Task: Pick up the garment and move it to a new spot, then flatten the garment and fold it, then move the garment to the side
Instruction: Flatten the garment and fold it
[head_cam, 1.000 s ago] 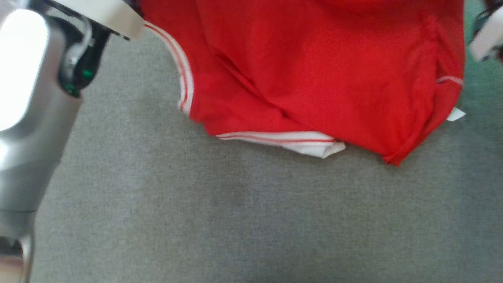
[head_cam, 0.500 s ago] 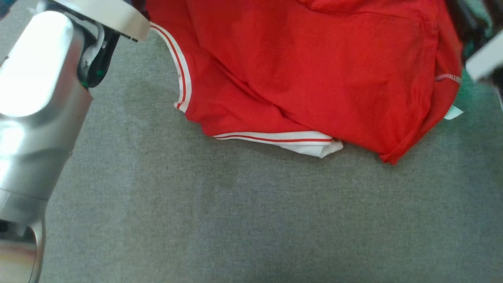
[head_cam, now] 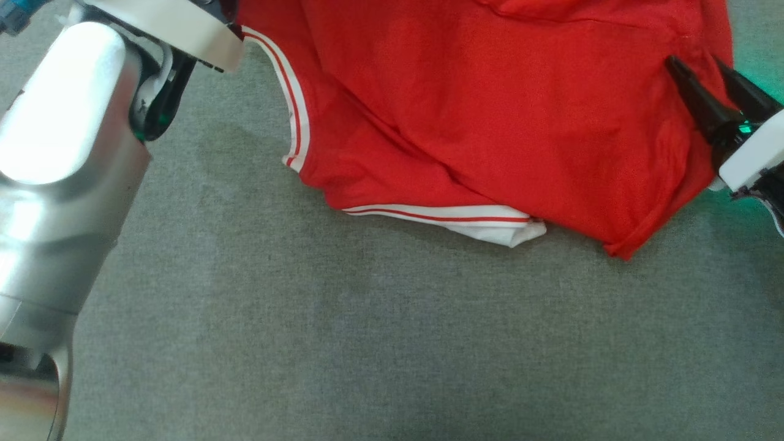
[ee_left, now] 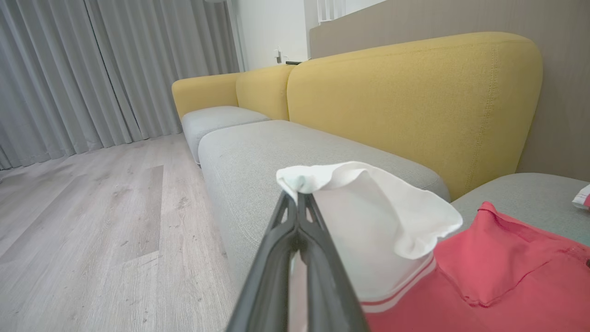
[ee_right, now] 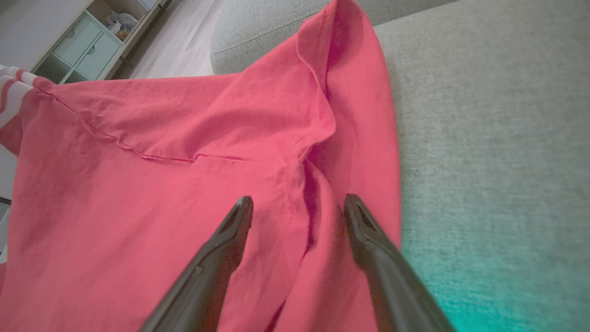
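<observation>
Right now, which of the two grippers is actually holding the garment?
The left gripper: it is pinched shut on the garment at its white trim. The right gripper stands open above the red part, gripping nothing.

No text, label or number is legible, even on the garment (head_cam: 490, 110).

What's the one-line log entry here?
left end effector: shut on shirt | right end effector: open over shirt | shirt: rumpled on sofa

A grey sofa seat (head_cam: 367, 337) carries the rumpled red garment (head_cam: 490, 110).
</observation>
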